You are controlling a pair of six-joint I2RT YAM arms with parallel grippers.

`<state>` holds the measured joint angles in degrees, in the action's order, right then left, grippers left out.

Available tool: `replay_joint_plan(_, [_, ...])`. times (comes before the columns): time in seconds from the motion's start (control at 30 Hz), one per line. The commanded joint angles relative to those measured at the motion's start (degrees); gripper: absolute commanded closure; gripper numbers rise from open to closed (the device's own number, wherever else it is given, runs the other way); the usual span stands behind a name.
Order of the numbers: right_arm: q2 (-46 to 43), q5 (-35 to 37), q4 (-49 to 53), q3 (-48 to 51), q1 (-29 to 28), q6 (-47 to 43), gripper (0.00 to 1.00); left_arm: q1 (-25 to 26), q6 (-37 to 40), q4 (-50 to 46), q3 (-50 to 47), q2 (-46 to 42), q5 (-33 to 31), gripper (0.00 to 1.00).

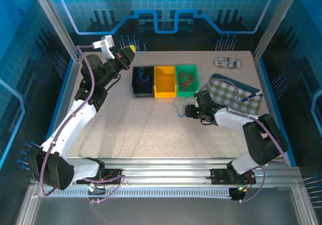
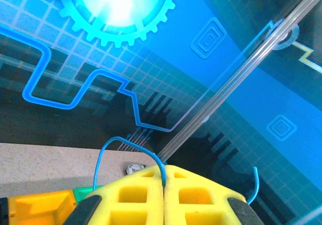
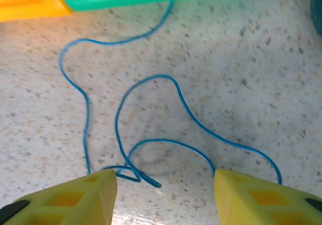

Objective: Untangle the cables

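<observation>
My left gripper (image 1: 129, 49) is raised above the black bin (image 1: 142, 89) at the back left. Its yellow fingers (image 2: 131, 195) are shut on a thin blue cable (image 2: 108, 143) that arches out of the closed jaws. My right gripper (image 3: 163, 178) hovers low over the table, open, with looped blue cables (image 3: 151, 79) lying on the surface between and ahead of its fingertips. In the top view these blue cables (image 1: 177, 107) lie just left of the right gripper (image 1: 187, 110). Reddish cables (image 1: 187, 77) lie in the green bin (image 1: 187, 90). More blue cable (image 1: 145, 75) rests in the black bin.
A yellow bin (image 1: 165, 81) stands between the black and green ones. A tray with a checked cloth (image 1: 234, 95) and a pen (image 1: 250, 97) sits right of the right gripper. A small pale object (image 1: 226, 62) lies at the back right. Frame posts flank the table.
</observation>
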<state>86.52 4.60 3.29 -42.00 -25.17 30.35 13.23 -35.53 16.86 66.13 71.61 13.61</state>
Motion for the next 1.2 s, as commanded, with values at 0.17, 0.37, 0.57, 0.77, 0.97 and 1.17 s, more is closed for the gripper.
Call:
replay_joint_plan(0.17, [-4.1, -6.2, -3.4, -6.4, -1.4, -5.0, 0.46, -0.2, 1.1, 2.5, 2.2, -1.1, 5.5, 1.0])
replay_joint_plan(0.37, [-4.2, -8.1, -2.4, -10.4, -1.8, -6.3, 0.45, -0.1, 1.9, 3.3, 3.5, -0.3, 5.4, 1.0])
replay_joint_plan(0.57, [-2.9, -9.1, -2.4, -10.6, -1.8, -5.5, 0.46, -0.1, 2.8, 4.1, 7.0, 1.9, 1.8, 1.0])
replay_joint_plan(0.77, [-1.3, -9.8, -3.1, -10.7, -2.0, -4.4, 0.46, -0.1, 2.0, 5.8, 12.3, 7.2, 0.6, 1.0])
replay_joint_plan(0.97, [-0.1, -9.7, -3.3, -11.3, -2.0, -4.3, 0.46, 0.5, 1.8, 5.7, 15.7, 15.1, 0.6, 1.0])
replay_joint_plan(1.17, [-0.4, -8.8, -2.9, -10.9, -1.7, -4.4, 0.46, 1.9, 3.1, 4.3, 15.7, 22.2, -1.6, 1.0])
